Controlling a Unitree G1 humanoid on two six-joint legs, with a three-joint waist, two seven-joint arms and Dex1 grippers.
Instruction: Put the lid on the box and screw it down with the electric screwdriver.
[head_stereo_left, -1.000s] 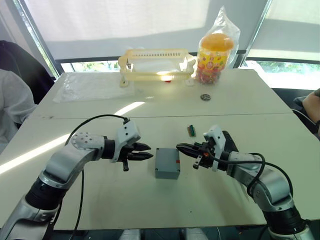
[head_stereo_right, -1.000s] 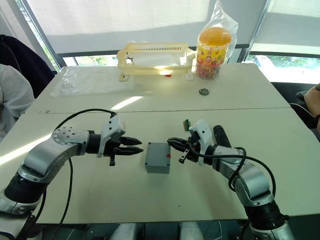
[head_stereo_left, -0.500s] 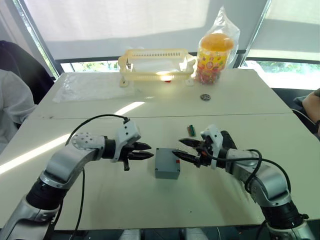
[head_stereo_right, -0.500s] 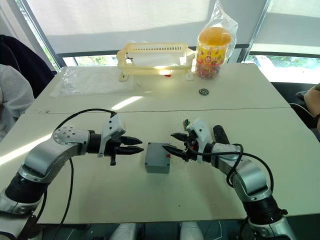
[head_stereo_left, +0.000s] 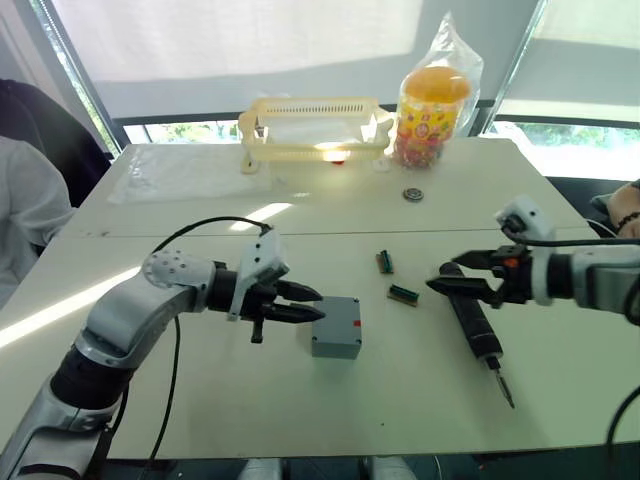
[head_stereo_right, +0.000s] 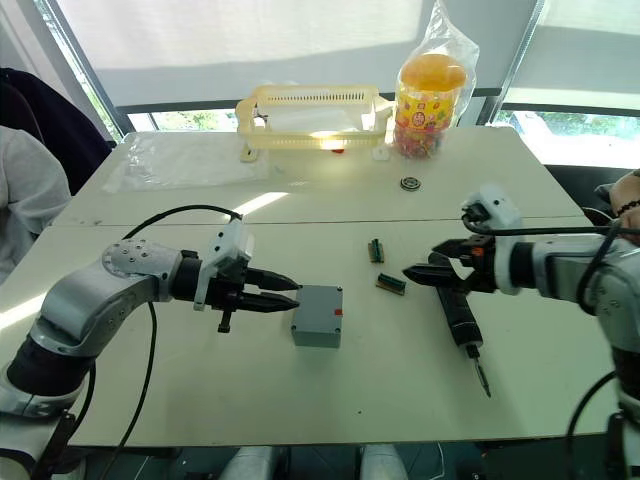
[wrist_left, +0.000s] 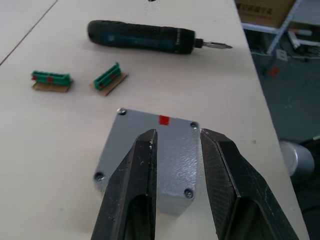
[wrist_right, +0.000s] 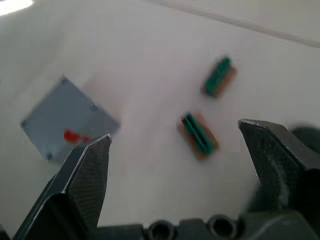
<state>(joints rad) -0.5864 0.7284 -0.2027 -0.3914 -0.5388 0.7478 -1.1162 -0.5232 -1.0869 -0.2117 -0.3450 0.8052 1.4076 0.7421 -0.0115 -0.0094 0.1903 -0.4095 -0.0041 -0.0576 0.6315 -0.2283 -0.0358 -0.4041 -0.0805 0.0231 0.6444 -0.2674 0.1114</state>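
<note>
The lid already sits on the box (head_stereo_left: 335, 326), mid-frame on the worktop. The right end effector (head_stereo_left: 447, 285), fingers spread wide, hovers just above the electric screwdriver (head_stereo_left: 477, 327); it should grip mid-barrel. The left end effector (head_stereo_left: 312, 304), narrowly parted, hovers near the box's left edge.

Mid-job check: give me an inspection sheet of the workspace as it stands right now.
Surface: pale table, seam across the middle.
Job's things: box closed by its lid, screw heads at the corners; electric screwdriver lying flat on the table.
Clutter: two green connectors, yellow rack, candy jar in a bag, small round disc, plastic sheet.
End effectors: left end effector at the box, slightly open; right end effector open over the screwdriver's butt.
Cables: black cable looping above the left arm.
Surroundings: windows behind; a person's arm at the right edge.
</note>
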